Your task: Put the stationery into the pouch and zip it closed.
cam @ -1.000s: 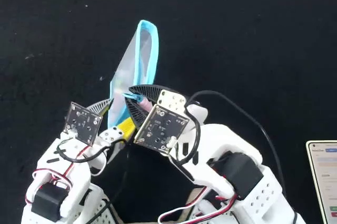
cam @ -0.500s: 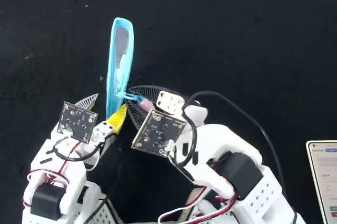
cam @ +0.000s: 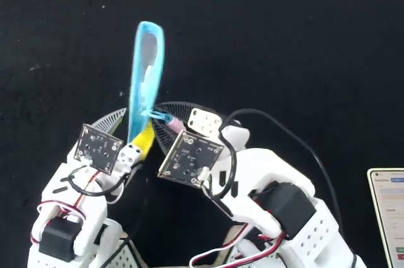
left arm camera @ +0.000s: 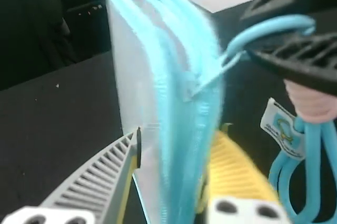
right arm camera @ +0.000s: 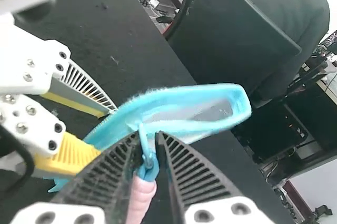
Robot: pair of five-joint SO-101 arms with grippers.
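The right gripper (right arm camera: 149, 140) is pinching narrow on the zip pull (right arm camera: 146, 168), a light-blue cord loop with a pink sleeve. Its black jaws are standing almost together, with only the cord between them. It is sitting just beside the pouch (cam: 146, 66), at the lower part of the pouch's zip edge. The cord is running taut from the jaws to the slider (left arm camera: 188, 88) on that edge. The grip looks meant for drawing the slider along the zip.

The left gripper (left arm camera: 174, 179) is closing on the pouch's near end. The grey finger (left arm camera: 97, 184) is on one side and the yellow finger (left arm camera: 237, 174) on the other, with the blue seam not yet squeezed between them. This hold will probably serve as the anchor: without it, the soft pouch would follow the pull instead of letting the slider travel.

The pouch is standing on edge in the air above the black table (cam: 284, 47). Its thin side is facing the high camera and its far end is pointing away from both arms. Stretching it between two grips would likely straighten the zip so the teeth can meet.

A pale shape is showing through the pouch's translucent wall, too faint to name as stationery. How far the zip is closed cannot be told. The zipping step appears to be the one in hand.

A device with a lit screen (cam: 386, 211) is lying well apart from the pouch.
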